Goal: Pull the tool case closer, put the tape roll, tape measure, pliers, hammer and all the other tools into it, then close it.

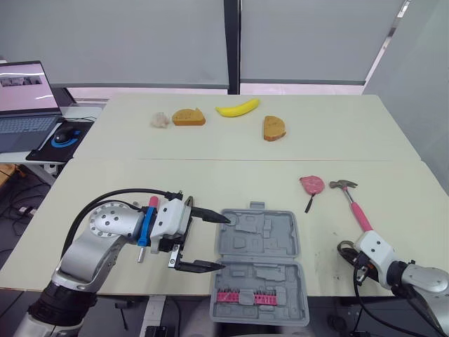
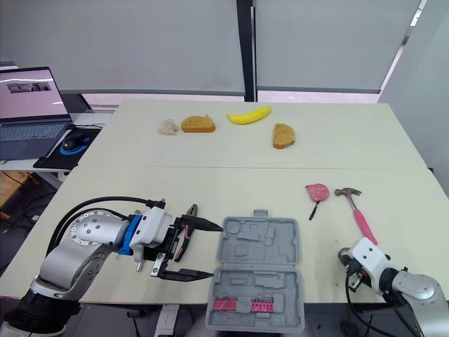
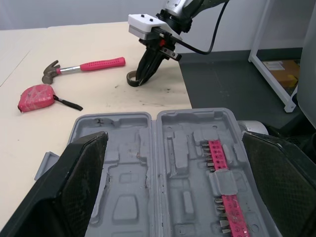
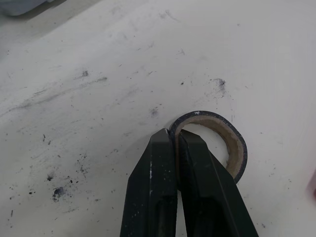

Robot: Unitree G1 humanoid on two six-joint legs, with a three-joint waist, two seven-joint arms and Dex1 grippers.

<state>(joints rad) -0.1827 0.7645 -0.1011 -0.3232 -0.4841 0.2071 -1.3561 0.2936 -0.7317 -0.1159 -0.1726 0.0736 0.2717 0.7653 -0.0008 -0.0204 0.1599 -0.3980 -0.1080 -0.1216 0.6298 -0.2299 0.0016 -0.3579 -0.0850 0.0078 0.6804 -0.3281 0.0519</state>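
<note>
**Right claw grips the tape roll; case lies open at 6 o'clock**

The tool case lies open and flat at the 6 o'clock edge of the table. Its near half, with a row of pink bits, hangs over that edge.

The left gripper sits at 9 o'clock of the case. It is spread wide and holds nothing, and its two black fingers point at the case's left side. The pliers, with pink handles, lie on the table just under this gripper.

At 3 o'clock of the case, near the table's front edge, the right gripper is clenched on the tape roll. It pinches the ring's wall, with one finger inside the ring and one outside. The roll lies flat on the scuffed tabletop.

The hammer, with a pink handle, lies at 2 o'clock of the case. The pink tape measure lies at 1 o'clock, just beside the hammer's head. Both lie apart from the case and from either gripper.
</note>
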